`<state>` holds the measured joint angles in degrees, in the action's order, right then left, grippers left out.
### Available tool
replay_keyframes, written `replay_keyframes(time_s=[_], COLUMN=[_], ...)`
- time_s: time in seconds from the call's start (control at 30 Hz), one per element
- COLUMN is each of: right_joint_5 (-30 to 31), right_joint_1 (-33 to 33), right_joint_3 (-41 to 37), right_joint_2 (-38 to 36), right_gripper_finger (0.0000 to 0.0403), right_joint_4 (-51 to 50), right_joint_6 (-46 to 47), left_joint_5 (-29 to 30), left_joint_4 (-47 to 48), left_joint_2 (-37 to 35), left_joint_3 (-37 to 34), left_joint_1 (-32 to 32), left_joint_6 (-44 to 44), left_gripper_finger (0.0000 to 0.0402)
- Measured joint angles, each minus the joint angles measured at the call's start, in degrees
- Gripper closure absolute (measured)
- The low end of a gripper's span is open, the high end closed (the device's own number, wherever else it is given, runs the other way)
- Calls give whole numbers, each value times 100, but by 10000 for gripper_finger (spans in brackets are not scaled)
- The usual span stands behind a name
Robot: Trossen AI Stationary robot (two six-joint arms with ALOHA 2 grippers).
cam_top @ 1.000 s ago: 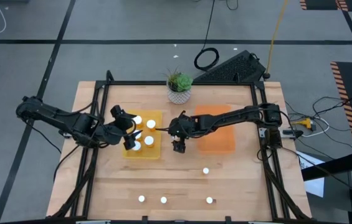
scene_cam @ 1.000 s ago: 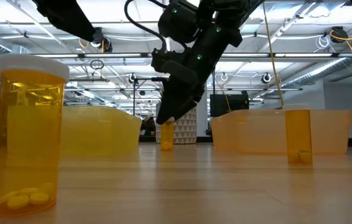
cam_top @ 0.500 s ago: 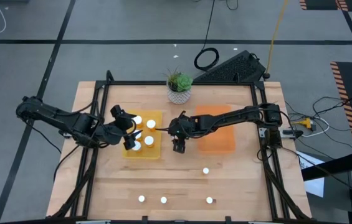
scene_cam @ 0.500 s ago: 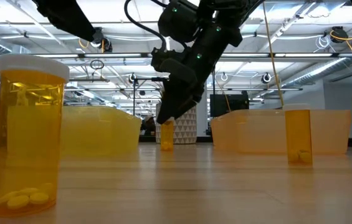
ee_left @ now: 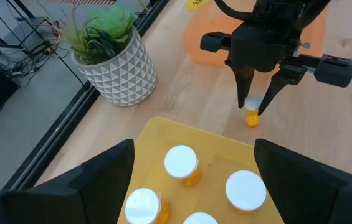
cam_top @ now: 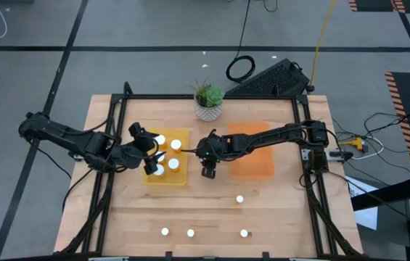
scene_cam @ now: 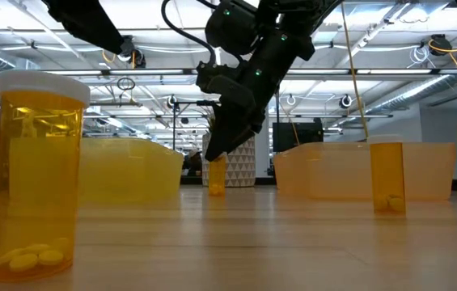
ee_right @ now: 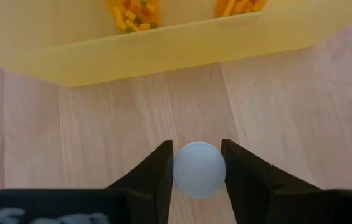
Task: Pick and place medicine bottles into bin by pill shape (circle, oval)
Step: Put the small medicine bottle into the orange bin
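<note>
Right claw (ee_right: 199, 171) straddles a small bottle (ee_right: 199, 169) on the table (cam_top: 212, 210) — fingers touching its cap, apparently gripping; left claw (cam_top: 153, 154) open over the yellow bin (cam_top: 183, 177).

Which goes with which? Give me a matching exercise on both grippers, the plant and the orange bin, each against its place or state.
1. left gripper
2. right gripper
3. potted plant
4. orange bin

A. at the table's far edge
B. no bottles visible inside
C. open, over the yellow bin
D. closed on a medicine bottle standing between the bins

Pairs: 1-C, 2-D, 3-A, 4-B
</note>
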<state>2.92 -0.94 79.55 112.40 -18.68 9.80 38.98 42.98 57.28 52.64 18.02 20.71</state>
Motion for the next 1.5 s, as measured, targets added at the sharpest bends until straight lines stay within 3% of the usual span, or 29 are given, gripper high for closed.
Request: replay_keyframes(time_s=[0.43, 0.97, 1.13, 1.5], right_joint_5=[-3, 36, 630, 778], right_joint_1=[108, 7, -73, -694], right_joint_3=[-4, -7, -32, -1743], right_joint_2=[-190, -1440, -1924, -3055], right_gripper_finger=[285, 283, 283, 282], right_joint_4=[-62, -1443, -2108, -908], right_joint_6=[0, -220, -361, -349], left_joint_5=[0, -2, -2, -4], left_joint_4=[0, -26, -168, -389], left_joint_2=[0, 2, 2, 2], left_joint_3=[0, 2, 2, 2], left_joint_1=[0, 0, 1, 0], left_joint_6=[2, 15, 11, -98], left_gripper_finger=[66, 66, 66, 66])
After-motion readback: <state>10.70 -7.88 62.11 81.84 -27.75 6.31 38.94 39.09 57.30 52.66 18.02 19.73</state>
